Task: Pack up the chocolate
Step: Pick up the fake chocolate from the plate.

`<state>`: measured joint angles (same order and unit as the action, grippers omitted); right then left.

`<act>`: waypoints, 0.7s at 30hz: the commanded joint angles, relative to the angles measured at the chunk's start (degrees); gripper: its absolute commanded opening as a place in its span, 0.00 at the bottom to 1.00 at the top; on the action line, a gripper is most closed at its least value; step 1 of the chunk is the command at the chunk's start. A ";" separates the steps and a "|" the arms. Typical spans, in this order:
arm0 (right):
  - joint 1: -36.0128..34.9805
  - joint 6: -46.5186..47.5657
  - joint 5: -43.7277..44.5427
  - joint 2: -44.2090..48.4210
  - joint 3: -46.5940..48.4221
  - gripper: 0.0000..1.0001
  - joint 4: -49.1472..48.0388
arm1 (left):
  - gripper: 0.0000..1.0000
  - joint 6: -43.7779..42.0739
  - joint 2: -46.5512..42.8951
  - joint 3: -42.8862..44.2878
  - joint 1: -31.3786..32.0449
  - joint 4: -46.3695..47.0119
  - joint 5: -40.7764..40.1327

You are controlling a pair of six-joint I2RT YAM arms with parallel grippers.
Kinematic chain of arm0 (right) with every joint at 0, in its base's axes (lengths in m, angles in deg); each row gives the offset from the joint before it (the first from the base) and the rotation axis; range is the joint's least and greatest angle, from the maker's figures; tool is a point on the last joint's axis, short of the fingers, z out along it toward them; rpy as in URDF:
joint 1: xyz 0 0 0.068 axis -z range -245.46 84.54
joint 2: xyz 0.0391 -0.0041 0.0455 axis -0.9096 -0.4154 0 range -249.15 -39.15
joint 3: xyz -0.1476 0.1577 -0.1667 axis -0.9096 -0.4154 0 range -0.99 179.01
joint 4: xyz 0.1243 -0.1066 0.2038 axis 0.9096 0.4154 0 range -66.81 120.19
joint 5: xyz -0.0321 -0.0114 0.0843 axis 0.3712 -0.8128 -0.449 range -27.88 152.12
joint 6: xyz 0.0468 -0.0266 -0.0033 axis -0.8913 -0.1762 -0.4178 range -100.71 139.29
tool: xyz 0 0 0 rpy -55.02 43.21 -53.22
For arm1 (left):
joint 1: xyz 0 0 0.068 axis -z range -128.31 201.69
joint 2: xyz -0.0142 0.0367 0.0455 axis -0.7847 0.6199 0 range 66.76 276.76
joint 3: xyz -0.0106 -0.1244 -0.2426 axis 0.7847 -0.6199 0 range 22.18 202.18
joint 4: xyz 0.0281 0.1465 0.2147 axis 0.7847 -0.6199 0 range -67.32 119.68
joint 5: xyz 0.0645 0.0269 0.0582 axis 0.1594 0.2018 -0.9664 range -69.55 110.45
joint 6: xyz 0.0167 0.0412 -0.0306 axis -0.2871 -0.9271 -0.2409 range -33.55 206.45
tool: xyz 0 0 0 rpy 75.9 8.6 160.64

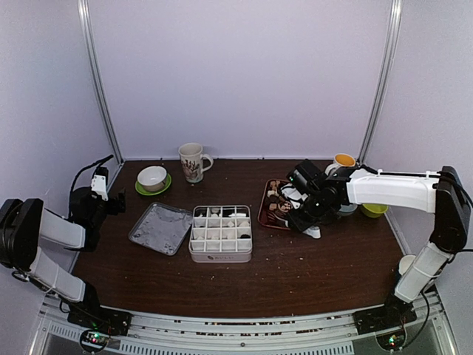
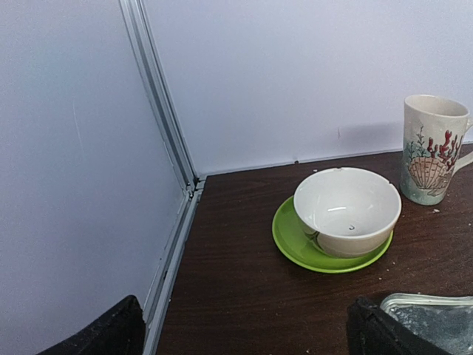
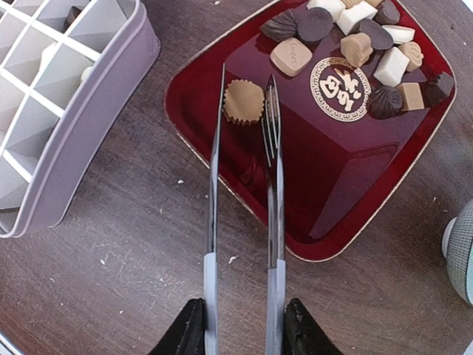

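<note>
The chocolate lies as several dark, tan and white pieces on a red tray, mostly at its far end. One tan fluted chocolate sits near the tray's left rim. My right gripper is shut on white-handled metal tongs, and the tong tips stand on either side of that tan piece. I cannot tell whether it is lifted. Left of the tray is the white divided box, with some pieces in its cells. My left gripper is open and empty at the table's far left.
A white bowl on a green saucer and a shell-print mug stand at the back left. A metal lid lies left of the box. An orange-filled cup, a yellow-green bowl and a white cup are at the right.
</note>
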<state>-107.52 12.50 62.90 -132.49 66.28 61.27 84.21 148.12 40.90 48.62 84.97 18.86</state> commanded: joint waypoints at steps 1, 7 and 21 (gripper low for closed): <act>0.24 -1.75 5.29 -0.13 1.73 0.35 1.03 | 0.98 0.48 0.29 0.79 -0.40 1.56 -0.54; 0.55 -2.09 6.41 1.73 1.25 0.27 0.33 | 0.98 0.50 0.29 0.79 -0.40 1.53 -0.52; 0.56 -0.93 -3.54 10.18 -1.90 0.18 -2.55 | 0.98 0.49 0.29 0.79 -0.43 1.55 -0.52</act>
<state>-107.17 11.39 63.60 -124.84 65.47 61.01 84.21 148.12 40.90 48.62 84.97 18.86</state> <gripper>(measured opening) 0.312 0.978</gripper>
